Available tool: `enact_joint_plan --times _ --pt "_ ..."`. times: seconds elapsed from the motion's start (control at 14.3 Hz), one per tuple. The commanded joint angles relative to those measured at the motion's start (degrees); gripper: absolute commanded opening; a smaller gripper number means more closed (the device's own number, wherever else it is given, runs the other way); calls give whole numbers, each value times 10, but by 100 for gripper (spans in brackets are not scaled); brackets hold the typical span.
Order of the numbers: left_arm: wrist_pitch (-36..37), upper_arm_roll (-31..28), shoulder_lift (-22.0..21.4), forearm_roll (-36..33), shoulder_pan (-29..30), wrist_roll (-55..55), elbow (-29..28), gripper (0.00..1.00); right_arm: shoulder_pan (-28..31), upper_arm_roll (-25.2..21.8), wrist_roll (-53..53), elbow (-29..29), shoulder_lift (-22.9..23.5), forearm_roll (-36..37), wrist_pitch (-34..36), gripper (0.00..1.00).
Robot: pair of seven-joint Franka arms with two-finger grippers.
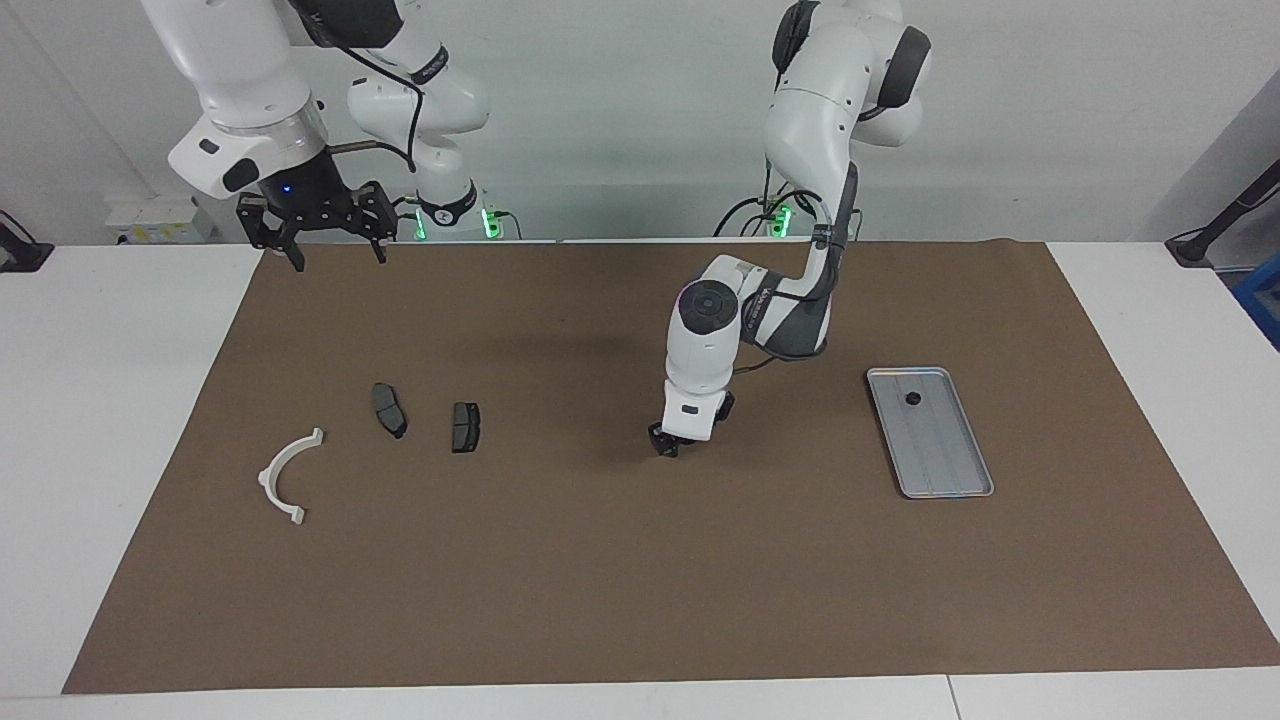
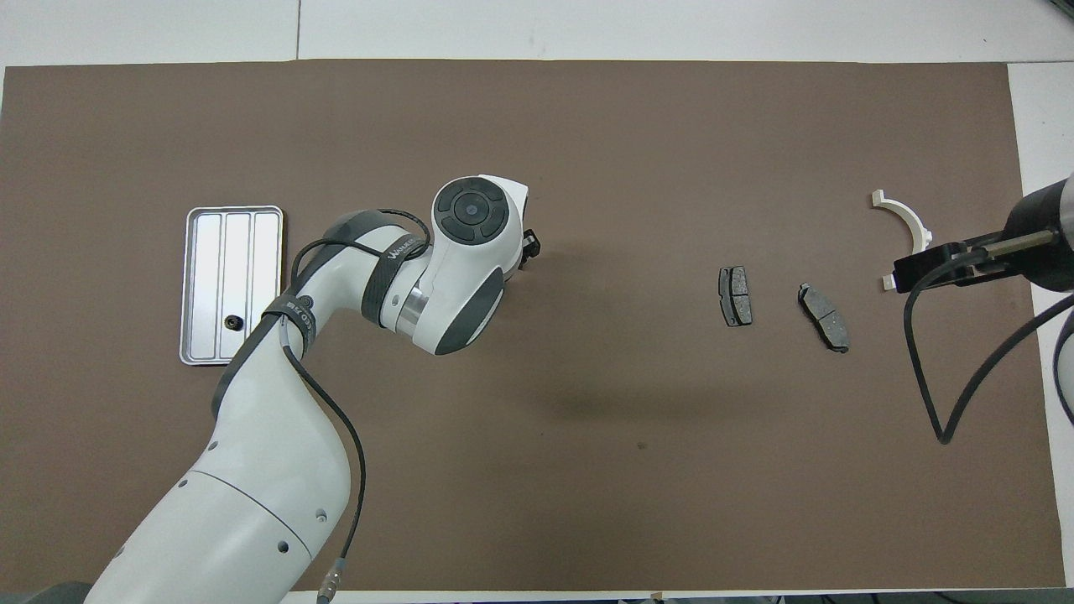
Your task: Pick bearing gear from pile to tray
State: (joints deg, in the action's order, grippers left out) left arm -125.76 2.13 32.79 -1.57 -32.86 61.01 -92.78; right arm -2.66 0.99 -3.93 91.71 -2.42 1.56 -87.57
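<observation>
The silver tray (image 1: pixel 945 450) lies on the brown mat toward the left arm's end and holds one tiny black round piece (image 1: pixel 913 398); both also show in the overhead view, the tray (image 2: pixel 252 268) and the piece (image 2: pixel 232 320). The pile lies toward the right arm's end: a white arc bracket (image 1: pixel 285 475) (image 2: pixel 906 220) and two dark brake pads (image 1: pixel 389 409) (image 1: pixel 465 426). My left gripper (image 1: pixel 668 443) (image 2: pixel 529 245) is down at the mat near the table's middle, between pile and tray. My right gripper (image 1: pixel 338 255) (image 2: pixel 923 270) waits, open and raised.
The brown mat (image 1: pixel 640 580) covers most of the white table. The left arm's elbow and cable hang over the mat between the tray and the gripper. The brake pads also show in the overhead view (image 2: pixel 736 295) (image 2: pixel 824 316).
</observation>
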Motion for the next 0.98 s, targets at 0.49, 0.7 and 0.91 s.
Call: enact_joint_plan --times 0.49,0.7,0.91 --pt "83 -9 -79 -10 73 -91 -34 12 5 2 36 0 -6 -10 7 100" --pt "97 -8 -87 -10 160 -234 -36 12 5 2 41 0 -6 -10 9 100" --pt "84 -7 -85 -6 259 -402 -38 13 5 2 41 0 -7 -10 10 100"
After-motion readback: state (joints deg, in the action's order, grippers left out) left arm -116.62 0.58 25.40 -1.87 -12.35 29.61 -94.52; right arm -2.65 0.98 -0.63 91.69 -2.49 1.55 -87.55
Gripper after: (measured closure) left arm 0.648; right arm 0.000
